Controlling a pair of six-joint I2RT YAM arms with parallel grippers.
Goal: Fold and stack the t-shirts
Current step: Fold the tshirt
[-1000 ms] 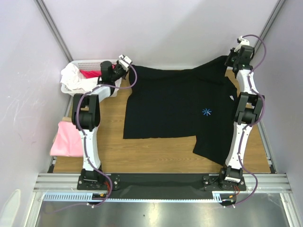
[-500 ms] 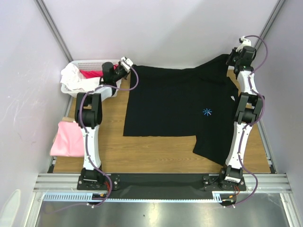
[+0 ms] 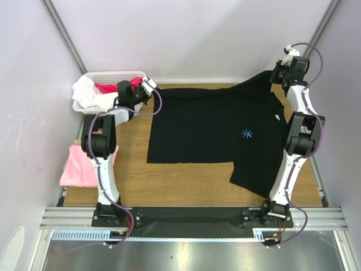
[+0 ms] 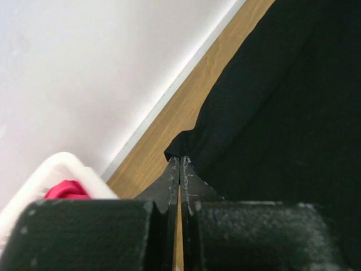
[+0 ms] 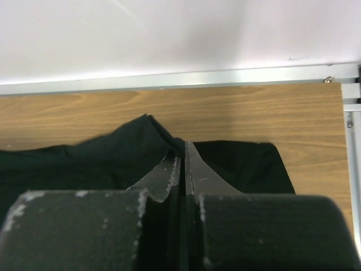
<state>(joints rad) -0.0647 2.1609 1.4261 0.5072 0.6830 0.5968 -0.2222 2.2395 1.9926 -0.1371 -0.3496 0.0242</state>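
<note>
The black t-shirt (image 3: 208, 127) lies spread flat across the centre and right of the wooden table (image 3: 130, 169), its small blue star mark (image 3: 246, 134) facing up. At the upper left of the shirt, the left gripper (image 4: 180, 164) has its fingers pressed together at the cloth's corner, apparently pinching it, though the cloth between the tips is hard to make out. At the upper right, the right gripper (image 5: 181, 148) is clamped on a raised fold of the same shirt. The pink t-shirt (image 3: 79, 166) sits folded at the left edge, below a white basket (image 3: 113, 74) holding white and red cloth.
</note>
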